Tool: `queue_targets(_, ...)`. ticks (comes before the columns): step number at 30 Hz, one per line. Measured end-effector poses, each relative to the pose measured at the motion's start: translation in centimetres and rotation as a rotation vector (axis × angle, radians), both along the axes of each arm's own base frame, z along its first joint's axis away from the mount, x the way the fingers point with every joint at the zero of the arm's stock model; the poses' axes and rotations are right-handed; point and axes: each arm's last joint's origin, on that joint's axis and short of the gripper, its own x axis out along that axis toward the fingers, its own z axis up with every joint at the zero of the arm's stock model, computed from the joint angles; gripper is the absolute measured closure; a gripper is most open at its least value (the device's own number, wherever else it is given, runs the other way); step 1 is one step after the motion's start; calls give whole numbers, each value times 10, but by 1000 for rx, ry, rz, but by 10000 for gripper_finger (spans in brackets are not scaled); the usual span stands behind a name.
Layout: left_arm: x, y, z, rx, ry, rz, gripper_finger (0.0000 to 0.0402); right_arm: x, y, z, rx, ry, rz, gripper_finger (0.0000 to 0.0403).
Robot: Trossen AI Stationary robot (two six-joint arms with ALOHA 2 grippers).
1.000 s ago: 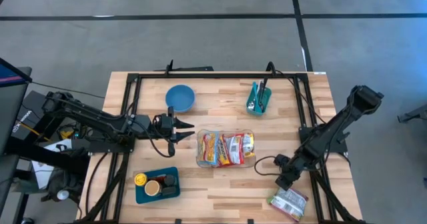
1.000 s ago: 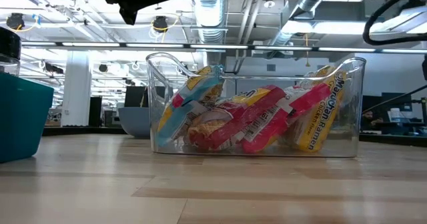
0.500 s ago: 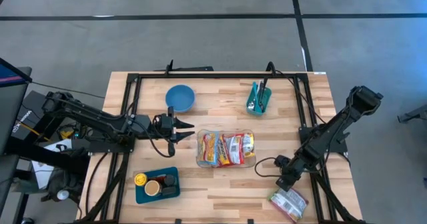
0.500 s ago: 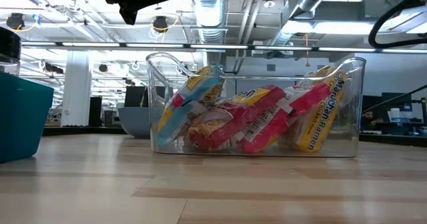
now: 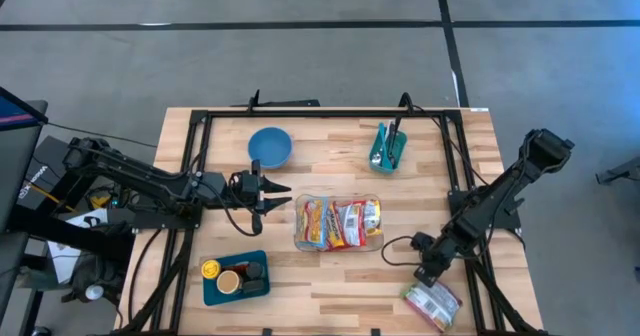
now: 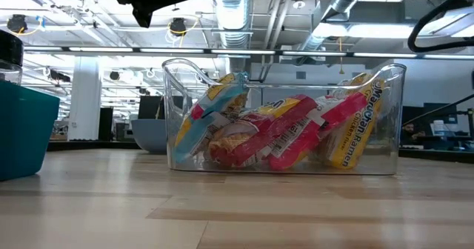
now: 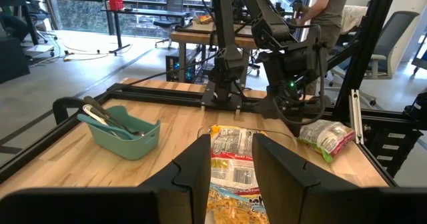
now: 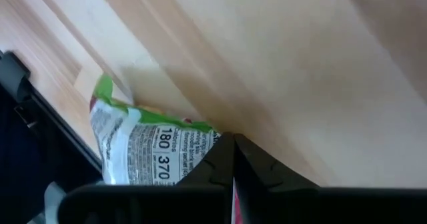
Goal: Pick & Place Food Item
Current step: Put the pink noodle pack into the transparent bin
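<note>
— How far along is it?
— Barely begun: the right hand (image 5: 428, 274) is shut at the edge of the green snack packet (image 5: 433, 304), which lies at the tabletop (image 5: 330, 286) corner, far from the clear bin (image 5: 338, 223).
— And the left hand (image 5: 275, 193)?
— Waiting part-open, empty.

An open-plan robotics lab or workshop: exposed ceiling ducts (image 6: 235, 12) and strip lights overhead, a polished concrete floor (image 5: 300, 56), workbenches (image 7: 200, 32) with more robot arms, and office chairs (image 7: 393, 44) (one person stands working behind).
</note>
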Motion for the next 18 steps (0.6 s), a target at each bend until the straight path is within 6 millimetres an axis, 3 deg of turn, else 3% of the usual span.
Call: queue_targets(18, 0, 0, 0, 0, 0, 0, 298, 14, -16, 0, -93, -106, 14, 403)
